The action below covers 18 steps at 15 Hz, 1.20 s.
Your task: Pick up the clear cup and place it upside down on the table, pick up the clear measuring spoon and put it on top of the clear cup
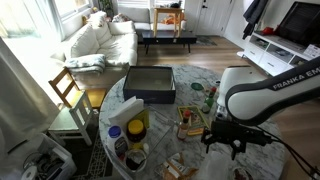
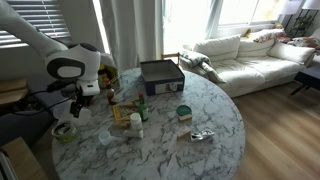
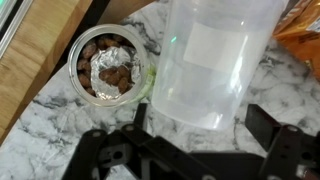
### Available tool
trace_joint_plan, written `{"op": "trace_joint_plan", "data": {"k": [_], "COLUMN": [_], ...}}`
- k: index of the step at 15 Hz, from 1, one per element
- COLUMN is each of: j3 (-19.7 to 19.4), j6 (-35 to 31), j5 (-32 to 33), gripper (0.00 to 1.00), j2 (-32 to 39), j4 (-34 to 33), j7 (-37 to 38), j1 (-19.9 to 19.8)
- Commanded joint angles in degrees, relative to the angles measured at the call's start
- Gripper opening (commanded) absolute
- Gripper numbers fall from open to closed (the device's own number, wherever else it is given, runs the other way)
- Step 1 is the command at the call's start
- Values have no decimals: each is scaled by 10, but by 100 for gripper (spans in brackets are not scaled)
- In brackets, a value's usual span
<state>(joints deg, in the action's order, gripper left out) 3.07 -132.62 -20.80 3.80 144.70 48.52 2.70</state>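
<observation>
The clear cup (image 3: 215, 50), a translucent whitish tumbler, fills the wrist view on the marbled table (image 3: 40, 140). Its narrower end points toward my gripper (image 3: 200, 122). The gripper is open, with one dark finger on each side of the cup's near end and a gap on both sides. In both exterior views the gripper (image 1: 222, 140) (image 2: 76, 104) hangs low over the table's edge, and the cup shows near it. A small clear shiny item (image 2: 202, 134), possibly the measuring spoon, lies far across the table.
A foil-lined bowl of brown bits (image 3: 108, 65) (image 2: 65, 132) sits right beside the cup. An orange snack bag (image 3: 305, 30) lies on the other side. A dark box (image 1: 150, 85) (image 2: 160, 75), a yellow-topped jar (image 1: 137, 128) and a small green bottle (image 2: 143, 108) stand mid-table.
</observation>
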Motion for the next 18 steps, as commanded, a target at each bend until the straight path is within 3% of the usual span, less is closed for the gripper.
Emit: {"op": "trace_joint_plan", "data": {"k": [1, 12, 13, 14, 16, 18], "j3": [5, 6, 6, 5, 3, 1], "j6": [-34, -65, -66, -67, -66, -64], "j5": [-34, -11, -9, -6, -1, 7], "gripper": [100, 98, 89, 74, 65, 62], "j2": [11, 43, 43, 43, 40, 37], "j4": [12, 10, 10, 10, 10, 9], "j7": [13, 68, 74, 80, 91, 102], "j1": [10, 29, 29, 29, 28, 27]}}
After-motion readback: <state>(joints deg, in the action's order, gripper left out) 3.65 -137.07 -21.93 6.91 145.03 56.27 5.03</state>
